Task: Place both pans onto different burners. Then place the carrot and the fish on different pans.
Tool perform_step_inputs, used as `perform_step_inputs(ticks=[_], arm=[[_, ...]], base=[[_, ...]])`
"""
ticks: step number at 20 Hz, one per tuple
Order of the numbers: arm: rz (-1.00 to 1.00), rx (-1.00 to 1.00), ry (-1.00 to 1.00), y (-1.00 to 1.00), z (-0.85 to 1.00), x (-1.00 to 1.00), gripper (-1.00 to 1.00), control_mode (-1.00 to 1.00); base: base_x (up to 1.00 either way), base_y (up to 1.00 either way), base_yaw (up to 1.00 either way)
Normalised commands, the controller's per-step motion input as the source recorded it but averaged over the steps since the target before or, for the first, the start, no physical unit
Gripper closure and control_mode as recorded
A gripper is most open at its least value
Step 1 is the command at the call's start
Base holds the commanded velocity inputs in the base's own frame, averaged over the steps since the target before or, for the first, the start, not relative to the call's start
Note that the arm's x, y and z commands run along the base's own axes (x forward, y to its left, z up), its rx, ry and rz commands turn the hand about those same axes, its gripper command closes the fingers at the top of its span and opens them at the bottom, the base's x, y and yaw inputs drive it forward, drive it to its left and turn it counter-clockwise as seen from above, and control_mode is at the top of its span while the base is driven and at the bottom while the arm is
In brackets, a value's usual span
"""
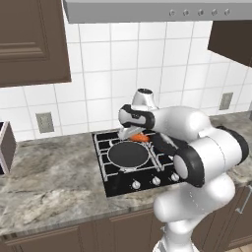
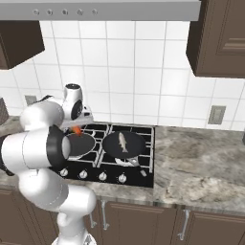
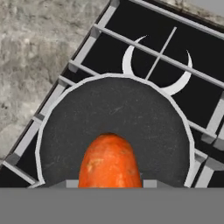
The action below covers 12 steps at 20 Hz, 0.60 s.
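A black pan (image 1: 128, 154) sits on the front left burner of the cooktop (image 1: 112, 183). My gripper (image 1: 134, 134) hangs just above that pan's far rim, shut on the orange carrot (image 1: 142, 138). In the hand view the carrot (image 3: 109, 162) points out over the empty pan (image 3: 131, 109) below. From the right side, the carrot (image 2: 76, 129) is above the left pan (image 2: 84, 144). The second pan (image 2: 136, 144) sits on the back right burner, and the pale fish (image 2: 123, 142) lies along its middle.
A bare back burner (image 3: 175, 81) with a silvery ring lies beyond the pan under the hand. Knobs (image 2: 102, 176) line the cooktop's front edge. Marble counter (image 1: 49, 172) spreads on both sides, and a range hood (image 1: 157, 10) hangs overhead.
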Motion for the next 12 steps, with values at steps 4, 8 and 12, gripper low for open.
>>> perform_step_inputs(ticks=[4, 8, 12], arm=[[0.0, -0.02, 0.0, 0.09, -0.39, 0.28, 1.0, -1.0], [0.0, 0.0, 0.0, 0.05, -0.42, 0.14, 1.0, -1.0], [0.0, 0.0, 0.0, 0.03, -0.45, 0.15, 1.0, -1.0]], base=[[0.0, 0.0, 0.0], [0.0, 0.0, 0.0], [0.0, 0.0, 0.0]])
